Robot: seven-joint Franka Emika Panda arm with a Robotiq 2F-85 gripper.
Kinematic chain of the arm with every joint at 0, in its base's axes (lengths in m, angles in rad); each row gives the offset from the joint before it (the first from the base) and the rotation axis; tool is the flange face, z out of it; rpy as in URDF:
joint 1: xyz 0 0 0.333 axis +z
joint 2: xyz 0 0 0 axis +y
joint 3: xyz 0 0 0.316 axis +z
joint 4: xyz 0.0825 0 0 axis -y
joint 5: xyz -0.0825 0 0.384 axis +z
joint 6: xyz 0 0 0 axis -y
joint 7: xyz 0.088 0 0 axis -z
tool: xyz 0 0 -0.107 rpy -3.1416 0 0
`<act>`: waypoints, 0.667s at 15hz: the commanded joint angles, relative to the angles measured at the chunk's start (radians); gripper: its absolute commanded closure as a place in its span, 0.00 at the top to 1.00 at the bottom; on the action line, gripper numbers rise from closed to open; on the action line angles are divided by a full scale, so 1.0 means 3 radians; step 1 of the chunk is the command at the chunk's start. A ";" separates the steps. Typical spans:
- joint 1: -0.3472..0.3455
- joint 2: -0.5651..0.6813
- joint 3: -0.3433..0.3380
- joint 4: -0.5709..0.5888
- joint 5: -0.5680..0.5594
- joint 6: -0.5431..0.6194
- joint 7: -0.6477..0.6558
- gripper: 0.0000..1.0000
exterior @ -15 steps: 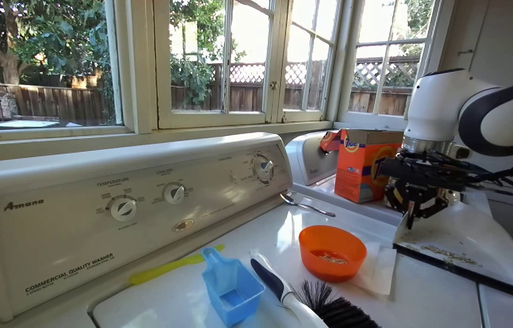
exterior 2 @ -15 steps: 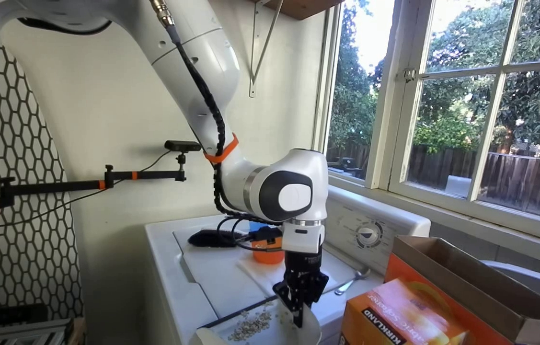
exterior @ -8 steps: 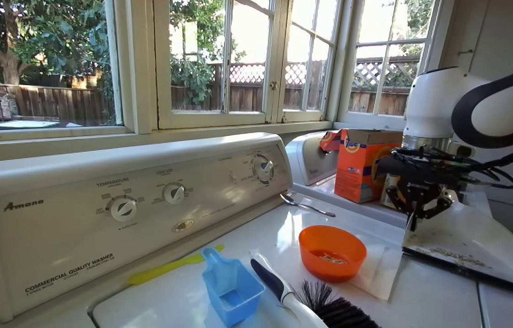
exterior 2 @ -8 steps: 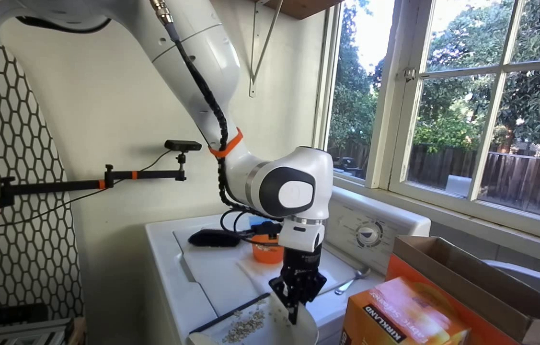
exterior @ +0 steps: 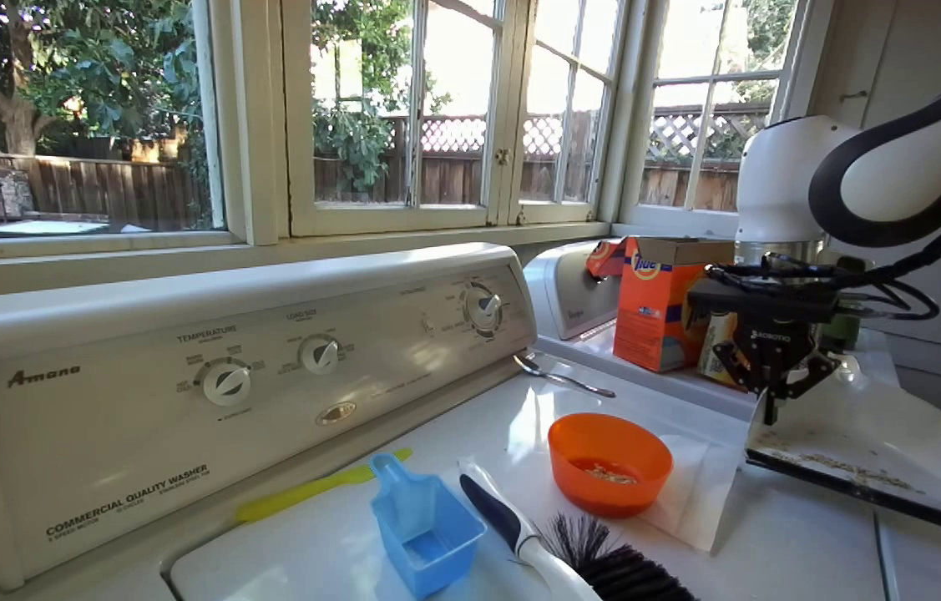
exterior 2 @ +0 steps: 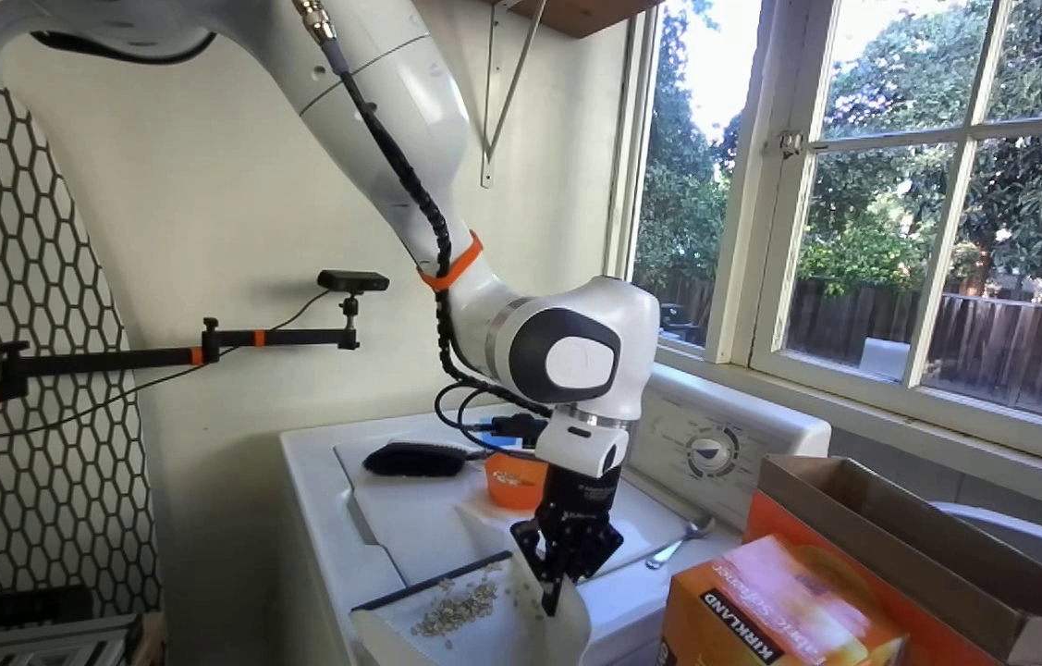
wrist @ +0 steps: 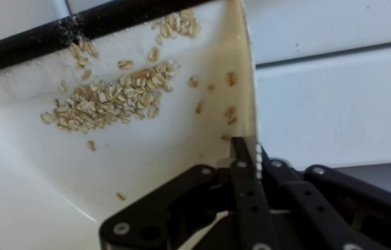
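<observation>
A: Whereabouts of the dustpan [wrist: 146, 152], relative to the jaws?

B: Caught between them by one upright side wall [wrist: 244, 90]. Wall edge straight in the gap, one fingertip against the inner face, one against the outer. In the wrist view, floor of the dustpan off to the left of the jaws, black front lip [wrist: 87, 29] out ahead of the fingertips.

A: And the gripper [wrist: 252, 149] itself?

B: Closed on that wall, pointing down in both exterior views.

A: Looks of the dustpan?

B: White, smooth, yellowish in the shade of the gripped wall. Scuffed and dusted pale toward the lip. Loaded with rolled oats [wrist: 108, 100]: main heap in a slanting band ahead and left of the jaws, smaller clumps by the lip, loose flakes near the fingertips. Contact with the appliance top below: unclear.

A: Outward from there?

B: In an exterior view, near and right of the jaws, a Kirkland fabric softener box [exterior 2: 779, 606]. Behind the jaws in an exterior view, an orange Tide box [exterior: 658, 325]. Left of the jaws there, on the washer [exterior: 787, 542], a spoon [exterior: 566, 380] and an orange bowl [exterior: 601, 499] with oats inside, up against white paper [exterior: 697, 497].

A: Farther still?

B: Also left: a dark-bristled brush [exterior: 630, 573] just beside the bowl, a blue scoop [exterior: 428, 526], then a yellow utensil [exterior: 311, 488], well apart from the jaws.
</observation>
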 commanded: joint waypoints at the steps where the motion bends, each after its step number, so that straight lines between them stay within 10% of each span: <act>1: -0.0035 -0.0079 0.0030 0.0068 0.0049 -0.0244 0.0095 0.01; 10: -0.0051 -0.0308 0.0070 0.0216 0.0010 -0.0608 0.0141 0.01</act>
